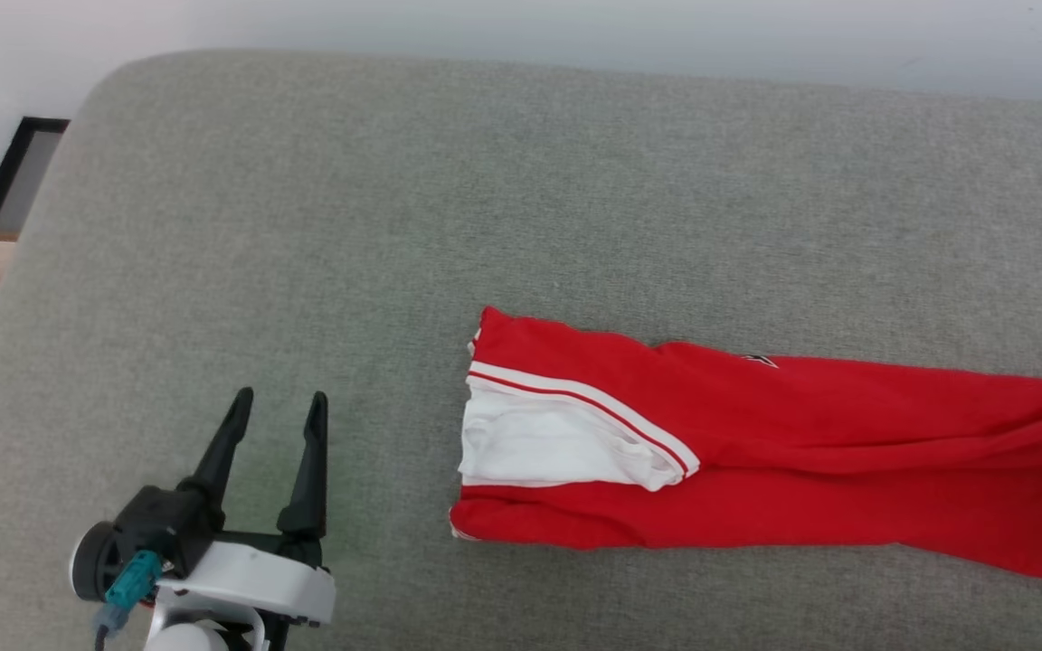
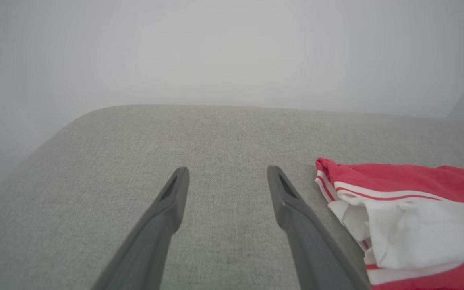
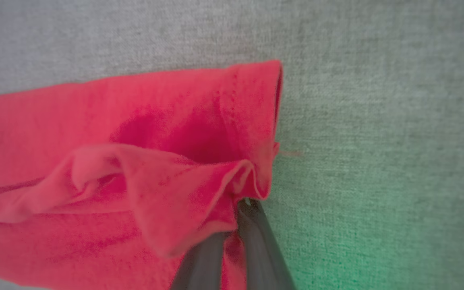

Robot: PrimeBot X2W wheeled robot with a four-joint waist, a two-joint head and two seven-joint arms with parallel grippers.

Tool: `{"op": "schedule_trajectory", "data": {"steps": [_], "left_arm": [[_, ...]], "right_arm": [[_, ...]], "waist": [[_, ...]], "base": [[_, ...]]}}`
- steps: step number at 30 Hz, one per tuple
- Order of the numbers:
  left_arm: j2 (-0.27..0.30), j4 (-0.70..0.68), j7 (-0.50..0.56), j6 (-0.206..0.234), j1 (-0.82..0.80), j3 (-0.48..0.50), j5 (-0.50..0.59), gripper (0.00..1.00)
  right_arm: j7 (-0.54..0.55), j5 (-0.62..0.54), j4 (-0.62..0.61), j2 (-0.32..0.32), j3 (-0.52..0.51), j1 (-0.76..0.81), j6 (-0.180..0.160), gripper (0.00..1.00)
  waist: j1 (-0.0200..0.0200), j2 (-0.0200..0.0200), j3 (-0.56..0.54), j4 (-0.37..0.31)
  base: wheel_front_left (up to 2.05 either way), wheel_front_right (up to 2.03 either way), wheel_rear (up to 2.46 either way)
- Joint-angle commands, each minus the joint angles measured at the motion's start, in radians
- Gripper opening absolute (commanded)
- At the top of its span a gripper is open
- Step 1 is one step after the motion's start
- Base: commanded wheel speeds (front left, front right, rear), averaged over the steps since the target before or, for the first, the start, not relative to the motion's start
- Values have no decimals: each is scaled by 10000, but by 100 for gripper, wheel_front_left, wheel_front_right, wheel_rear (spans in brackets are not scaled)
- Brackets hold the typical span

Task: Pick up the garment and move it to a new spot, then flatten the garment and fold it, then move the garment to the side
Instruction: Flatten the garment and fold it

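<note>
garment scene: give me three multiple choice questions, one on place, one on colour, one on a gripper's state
1. In the head view, the garment lies where from the left gripper? A) to its right B) to its left C) beneath it
2. The panel at the garment's left end is: A) blue B) white C) black
3. The right gripper is: A) wide open B) shut on nothing C) shut on the garment
1 A, the cloth spreads rightward of it; 2 B, white under thin stripes; 3 C, jaws closed on a red fold.
</note>
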Motion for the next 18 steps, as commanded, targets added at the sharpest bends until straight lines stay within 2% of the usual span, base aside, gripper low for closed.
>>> {"op": "schedule_trajectory", "data": {"steps": [1,8,18], "left_arm": [[44,-52,5,-16,-102,-7,88,100],[93,-487,5,-19,-139,169,311,100],[209,-1184,5,-21,-322,548,1159,100]], "right_arm": [[179,-47,145,692,346,272,64,0],[-324,-444,-514,878,-847,204,52,0],[-1391,-1504,-268,329,-3094,-289,30,0]], "waist": [[0,-1,17,-80],[0,-1,196,-556],[0,-1,785,-1419]], "base": [[0,0,0],[0,0,0],[0,0,0]]}}
